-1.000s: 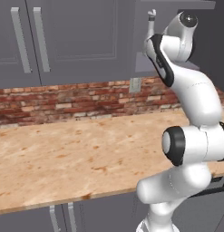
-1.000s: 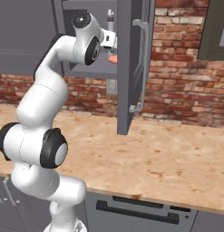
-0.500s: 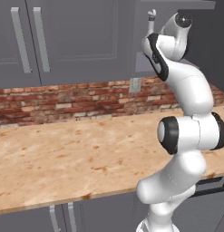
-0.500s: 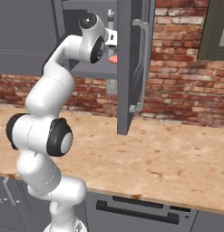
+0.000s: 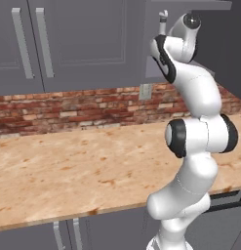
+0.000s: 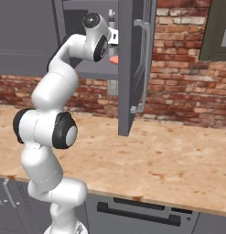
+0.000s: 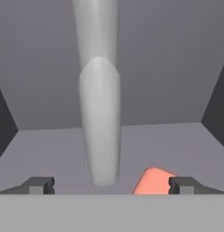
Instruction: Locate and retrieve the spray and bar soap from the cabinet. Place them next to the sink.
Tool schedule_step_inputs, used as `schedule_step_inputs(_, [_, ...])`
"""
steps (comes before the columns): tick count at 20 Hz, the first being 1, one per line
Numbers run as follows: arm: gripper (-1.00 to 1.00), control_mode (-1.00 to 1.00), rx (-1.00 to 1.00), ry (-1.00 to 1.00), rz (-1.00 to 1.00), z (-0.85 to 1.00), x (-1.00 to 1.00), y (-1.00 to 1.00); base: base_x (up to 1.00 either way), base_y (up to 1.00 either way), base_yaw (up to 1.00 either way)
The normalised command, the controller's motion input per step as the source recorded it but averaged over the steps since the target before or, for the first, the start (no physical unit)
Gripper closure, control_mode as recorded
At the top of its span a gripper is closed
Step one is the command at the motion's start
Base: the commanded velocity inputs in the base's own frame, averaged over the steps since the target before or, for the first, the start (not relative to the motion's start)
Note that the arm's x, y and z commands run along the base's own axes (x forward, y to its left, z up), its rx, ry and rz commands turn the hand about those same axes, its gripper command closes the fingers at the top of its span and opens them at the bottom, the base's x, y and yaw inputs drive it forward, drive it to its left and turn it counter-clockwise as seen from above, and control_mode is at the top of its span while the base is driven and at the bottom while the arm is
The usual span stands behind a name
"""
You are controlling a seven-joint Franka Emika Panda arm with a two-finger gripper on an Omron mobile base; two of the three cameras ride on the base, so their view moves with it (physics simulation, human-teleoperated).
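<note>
The spray (image 7: 100, 118), a tall pale grey bottle, stands upright on the cabinet's grey shelf (image 7: 177, 140), straight ahead of my gripper (image 7: 111, 186). The gripper is open, with its fingertips (image 7: 38, 185) spread to either side of the bottle's base and apart from it. The salmon-pink bar soap (image 7: 152, 181) lies flat on the shelf just right of the bottle, close to the right fingertip. In the right base view my hand reaches into the cabinet, the bar soap (image 6: 114, 59) shows below it and the spray's head (image 6: 112, 16) above it. The sink is out of view.
The cabinet's open grey door (image 6: 135, 68) hangs just right of my hand, out over the wooden counter (image 6: 178, 160). A brick wall with an outlet (image 5: 145, 91) runs behind the counter. Closed grey doors with silver handles (image 5: 22, 44) are to the left.
The arm has straightened at the elbow, and the hand has pushed slightly deeper into the cabinet. The jaws stay open.
</note>
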Motion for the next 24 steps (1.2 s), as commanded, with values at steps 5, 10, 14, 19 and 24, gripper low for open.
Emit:
schedule_step_inputs(5, [-1.0, -1.0, 0.0, 0.0, 0.0, 0.0, 0.3, 0.06, 0.0, 0.0, 0.0])
schedule_step_inputs(10, [-1.0, -1.0, 0.0, 0.0, 0.0, 0.0, 0.29, 0.01, 0.0, 0.0, 0.0])
schedule_step_inputs(14, [-1.0, -1.0, 0.0, 0.0, 0.0, 0.0, 0.37, 0.0, 0.0, 0.0, 0.0])
schedule_step_inputs(19, [-1.0, -1.0, 0.0, 0.0, 0.0, -0.02, 0.23, 0.01, 0.0, 0.0, 0.0])
schedule_step_inputs(24, [-1.0, -1.0, 0.0, 0.0, 0.01, 0.0, 0.05, 0.0, 0.0, 0.0, 0.0])
